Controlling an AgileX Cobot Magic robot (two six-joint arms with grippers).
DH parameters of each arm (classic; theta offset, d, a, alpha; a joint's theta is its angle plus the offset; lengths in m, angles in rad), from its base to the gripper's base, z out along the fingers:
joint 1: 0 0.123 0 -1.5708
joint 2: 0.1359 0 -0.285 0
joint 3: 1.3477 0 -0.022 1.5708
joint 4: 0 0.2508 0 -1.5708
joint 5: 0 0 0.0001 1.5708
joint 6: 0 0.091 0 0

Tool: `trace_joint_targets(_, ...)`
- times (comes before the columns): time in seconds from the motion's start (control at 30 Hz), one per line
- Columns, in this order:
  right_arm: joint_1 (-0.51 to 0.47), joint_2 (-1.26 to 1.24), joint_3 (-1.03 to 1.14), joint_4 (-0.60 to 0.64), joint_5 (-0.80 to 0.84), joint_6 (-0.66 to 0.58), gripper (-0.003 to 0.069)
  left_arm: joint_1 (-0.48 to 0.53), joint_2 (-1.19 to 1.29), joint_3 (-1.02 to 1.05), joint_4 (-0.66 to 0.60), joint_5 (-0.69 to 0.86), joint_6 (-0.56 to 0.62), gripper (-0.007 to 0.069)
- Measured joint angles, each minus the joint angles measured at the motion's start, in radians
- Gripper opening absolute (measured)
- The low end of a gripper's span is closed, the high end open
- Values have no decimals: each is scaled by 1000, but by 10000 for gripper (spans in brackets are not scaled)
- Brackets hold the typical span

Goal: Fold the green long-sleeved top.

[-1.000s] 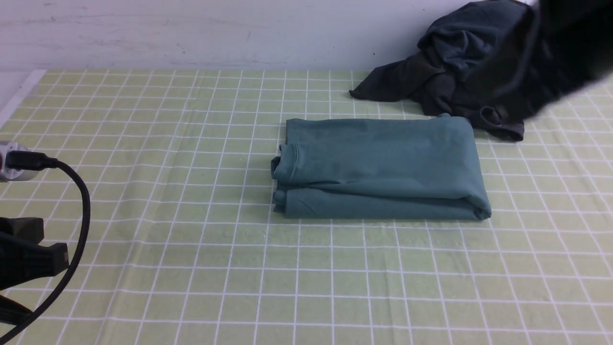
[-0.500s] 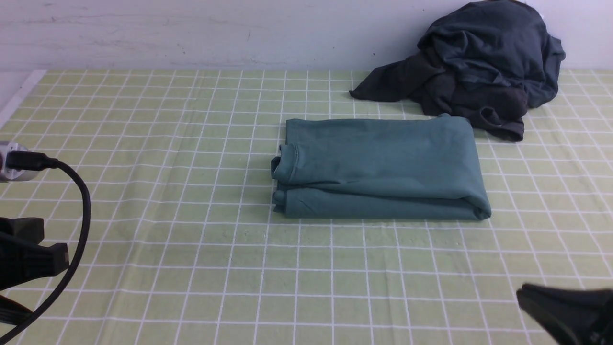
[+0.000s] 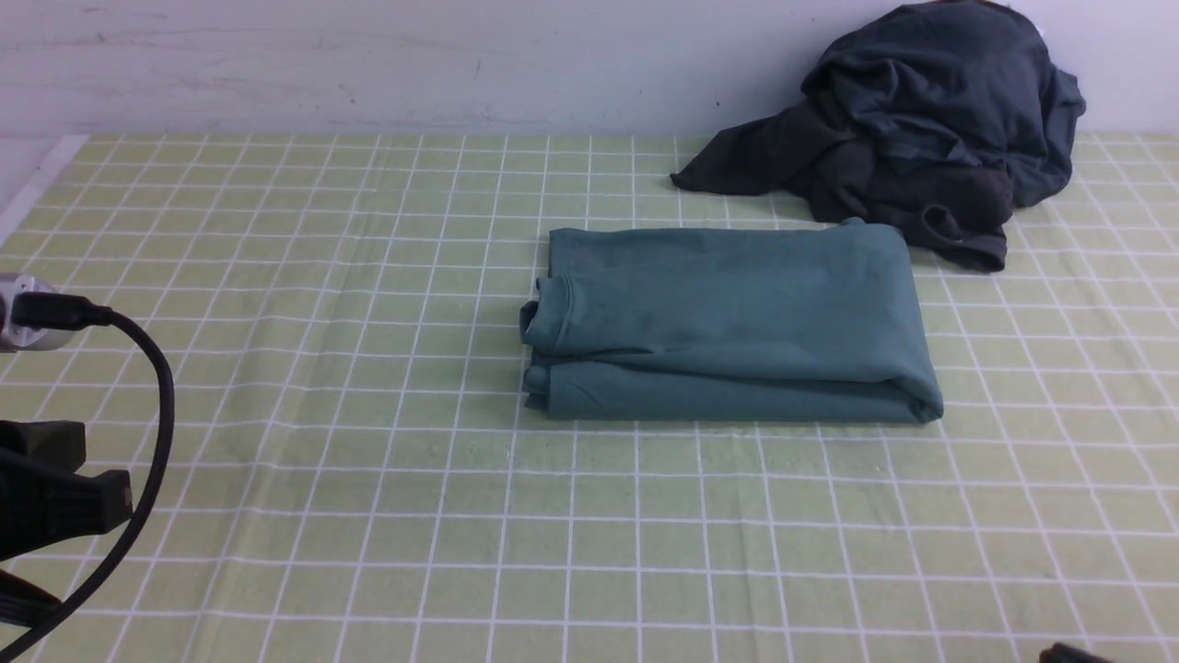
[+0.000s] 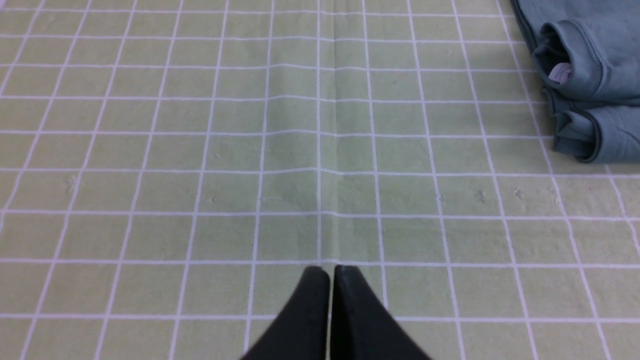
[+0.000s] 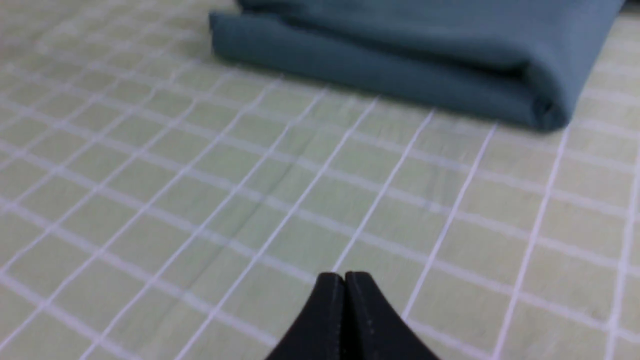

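Front view, what's the head count on this one? (mika)

One green top, folded into a neat rectangle. One dark clothes heap, and I can't tell how many garments are bunched in it. Two pincers, plus one black cable looping off the left arm at the left edge. (jo)

Where's the top sitting exactly? (mika)

Middle of the checked tabletop, a bit right of centre. Collar end points left, rolled fold on the right. The heap is against the far wall, just beside the top's far right corner; can't tell if they touch. The left wrist view even catches the white label in the collar. (jo)

And the pincers? (mika)

Left pincer has its fingers pressed together with nothing between them. It's over bare cloth, well apart from the top and to its left. Right pincer is closed up too and empty-handed, near side of the tabletop, with the top's near edge ahead of it. (jo)

Anything different from a second ago? (mika)

Only the right arm. A second back it was a dark blur over the heap at far right. Half a second back it was poking in at the near right corner. Now just a sliver shows at the bottom edge of the front view. Top, heap and left arm haven't budged. (jo)
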State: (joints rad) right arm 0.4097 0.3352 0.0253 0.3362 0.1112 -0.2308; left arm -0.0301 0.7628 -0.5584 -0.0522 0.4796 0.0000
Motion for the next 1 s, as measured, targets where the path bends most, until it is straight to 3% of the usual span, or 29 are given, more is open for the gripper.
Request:
trace_joint_targets(0.23, -243, -243, 0, -122, 34, -45, -13, 0, 0, 0, 0, 5, 0, -3)
trace_joint_targets(0.3, -319, -312, 0, -246, 49, 21, -14, 0, 0, 0, 0, 5, 0, -3)
trace_joint_targets(0.4, -360, -343, 0, -327, 106, 117, -14, 0, 0, 0, 0, 6, 0, -3)
trace_joint_targets(0.57, -362, -345, -2, -348, 249, 165, -14, 0, 0, 0, 0, 7, 0, -3)
trace_joint_targets(1.0, -362, -346, -3, -349, 256, 175, -14, 0, 0, 0, 0, 9, 0, -3)
